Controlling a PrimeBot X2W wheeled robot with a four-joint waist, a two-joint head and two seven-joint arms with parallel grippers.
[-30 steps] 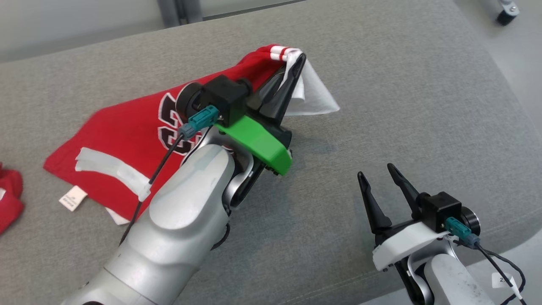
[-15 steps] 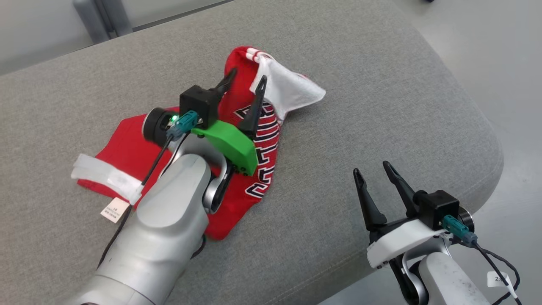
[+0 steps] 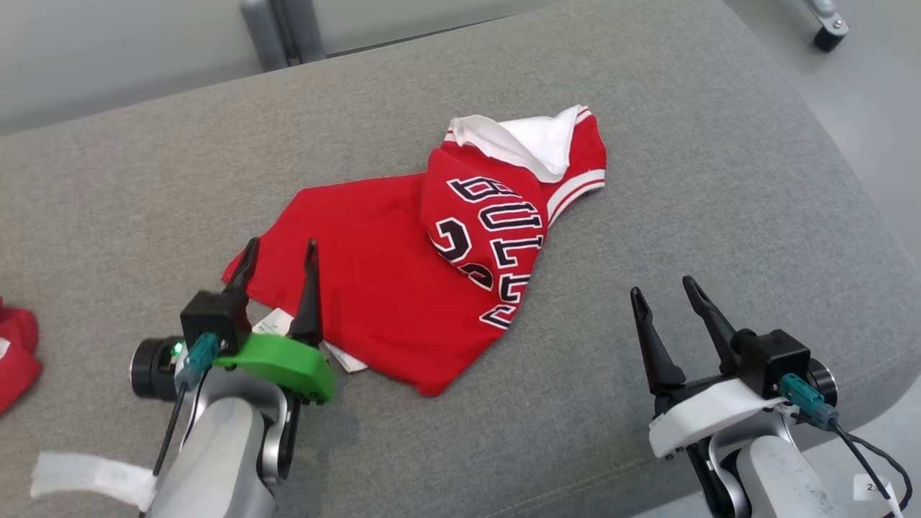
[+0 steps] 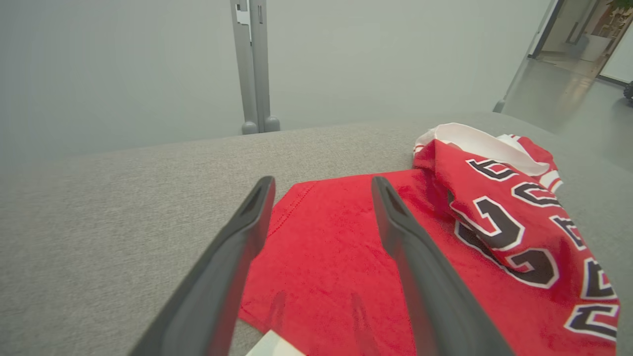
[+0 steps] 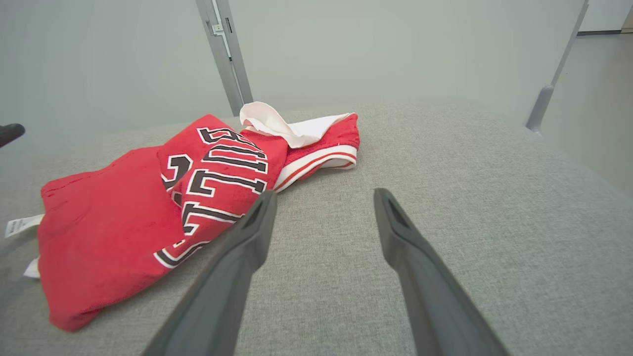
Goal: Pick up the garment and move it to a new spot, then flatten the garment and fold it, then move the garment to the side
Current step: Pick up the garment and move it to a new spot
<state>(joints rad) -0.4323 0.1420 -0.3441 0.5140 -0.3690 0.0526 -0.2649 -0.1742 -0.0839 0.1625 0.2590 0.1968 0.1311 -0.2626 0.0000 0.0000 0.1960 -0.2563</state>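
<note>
The garment (image 3: 388,288) is a red jersey with black-and-white lettering and a white inner lining. It lies on the grey cushion (image 3: 647,144) with its lettered part folded over the plain red part. A white label (image 3: 344,355) sticks out at its near edge. My left gripper (image 3: 281,248) stands open at the garment's left corner and holds nothing. In the left wrist view the red garment (image 4: 336,247) lies under and beyond the left gripper (image 4: 322,183). My right gripper (image 3: 663,288) is open and sits apart from the cloth, to its right. In the right wrist view the garment (image 5: 113,222) is left of the right gripper (image 5: 324,195).
Another red cloth (image 3: 16,345) lies at the cushion's left edge. The cushion rounds off at the right, with floor and a caster wheel (image 3: 829,29) beyond. A grey metal post (image 3: 280,32) stands behind the cushion. White tape (image 3: 86,475) wraps my left arm's cable.
My left gripper opened, let go of the garment's white-lined end and drew back to the lower left. The garment dropped onto the cushion, partly folded over. The head view shifted; the right gripper stayed open.
</note>
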